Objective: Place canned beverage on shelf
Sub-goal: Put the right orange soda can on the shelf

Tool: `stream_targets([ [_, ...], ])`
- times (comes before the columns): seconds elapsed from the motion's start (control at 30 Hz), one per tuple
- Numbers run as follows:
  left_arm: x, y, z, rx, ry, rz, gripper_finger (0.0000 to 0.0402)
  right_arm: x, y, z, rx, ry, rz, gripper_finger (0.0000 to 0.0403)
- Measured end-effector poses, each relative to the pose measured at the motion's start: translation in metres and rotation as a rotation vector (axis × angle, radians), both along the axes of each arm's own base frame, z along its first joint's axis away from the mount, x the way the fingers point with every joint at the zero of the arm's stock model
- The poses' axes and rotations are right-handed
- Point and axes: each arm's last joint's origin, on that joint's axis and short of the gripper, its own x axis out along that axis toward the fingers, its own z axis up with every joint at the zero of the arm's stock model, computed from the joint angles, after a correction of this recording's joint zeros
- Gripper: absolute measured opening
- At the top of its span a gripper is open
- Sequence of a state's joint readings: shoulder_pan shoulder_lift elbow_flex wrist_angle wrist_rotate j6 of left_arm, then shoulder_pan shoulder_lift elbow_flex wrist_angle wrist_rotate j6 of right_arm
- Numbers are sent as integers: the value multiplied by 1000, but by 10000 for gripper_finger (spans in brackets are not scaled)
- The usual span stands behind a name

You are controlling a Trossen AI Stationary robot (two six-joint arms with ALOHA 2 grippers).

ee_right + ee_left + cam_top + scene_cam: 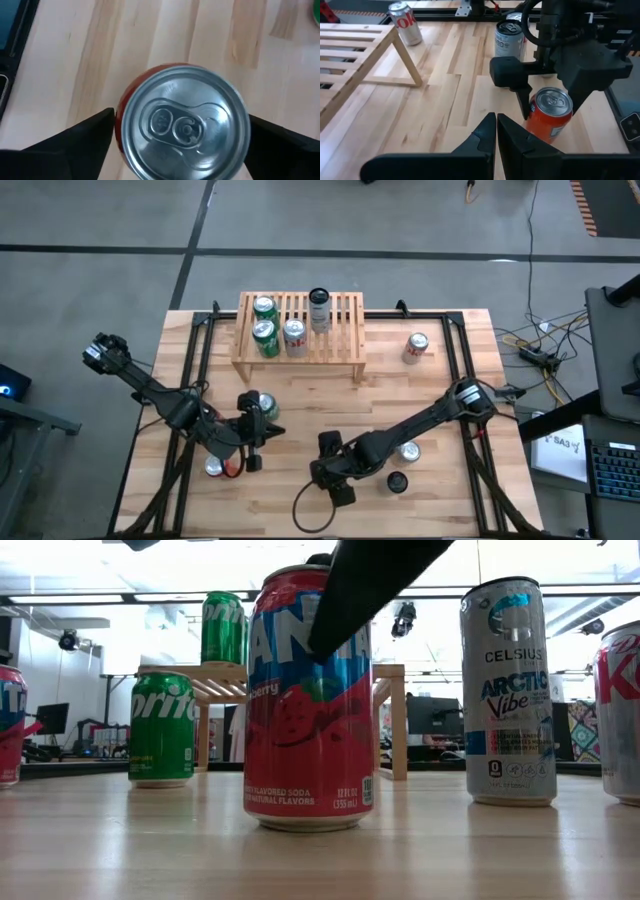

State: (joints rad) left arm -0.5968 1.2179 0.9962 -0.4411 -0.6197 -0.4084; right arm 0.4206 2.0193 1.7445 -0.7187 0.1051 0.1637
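Note:
A red soda can (550, 117) stands upright on the plank table, its silver top (182, 125) facing up. My right gripper (182, 130) hangs over it, open, pointing steeply down, one dark finger (95, 132) on each side of the can near its top rim; I see no touch. In the high view this gripper (335, 470) hides the can. My left gripper (496, 131) is shut and holds nothing, to the left of the can (310, 710). The shelf (300, 330) stands at the table's far middle, with several cans on its slatted top.
A green can (250, 402) stands by my left gripper (250, 448), another can (213, 468) near the left front. A silver can (509, 37) and a black-topped can (397, 482) stand close under my right arm. A white can (417, 345) is at the far right.

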Motion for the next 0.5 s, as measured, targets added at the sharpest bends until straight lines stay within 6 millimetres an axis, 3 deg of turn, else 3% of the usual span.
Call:
stream_targets([
  [0.23, 0, 0, 0, 10, -4, -7, 0, 2, -4, 0, 6, 1, -15, 287],
  [0.5, 2, -2, 4, 41, -45, -19, 0, 2, -6, 2, 6, -2, -22, 284],
])
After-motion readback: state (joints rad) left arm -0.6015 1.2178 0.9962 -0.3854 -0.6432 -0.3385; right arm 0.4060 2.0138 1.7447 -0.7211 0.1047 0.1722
